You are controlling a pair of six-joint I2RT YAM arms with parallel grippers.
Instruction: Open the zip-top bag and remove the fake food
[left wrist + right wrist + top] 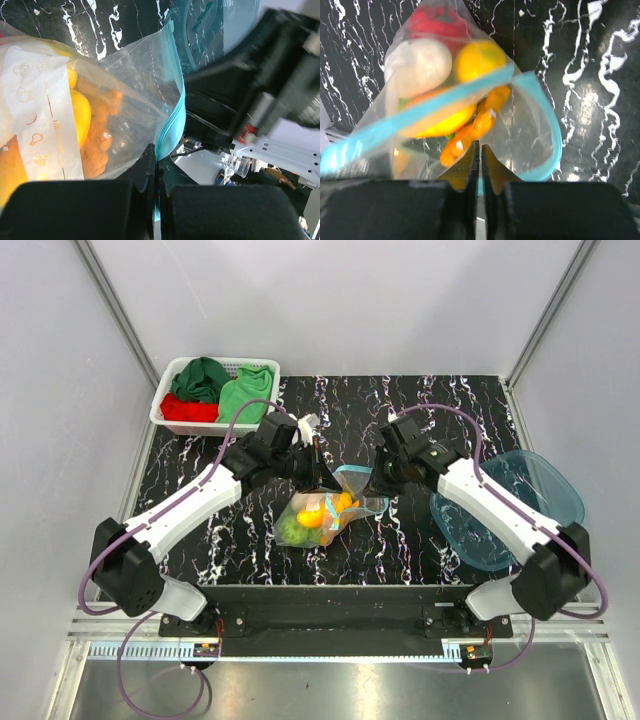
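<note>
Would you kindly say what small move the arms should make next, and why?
Probably draw the left gripper and right gripper slightly apart: the right is shut, empty, at the bag's mouth, and the left is shut on the light blue zip strip of the clear crinkly plastic zip-top bag, whose mouth gapes only partly, with glossy plastic fake food inside.

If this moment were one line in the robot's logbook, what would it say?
left gripper: shut on zip-top bag | right gripper: shut, empty, at bag's mouth | zip: partly parted | fake food: inside bag

zip-top bag cropped at the edge; right arm blurred.
</note>
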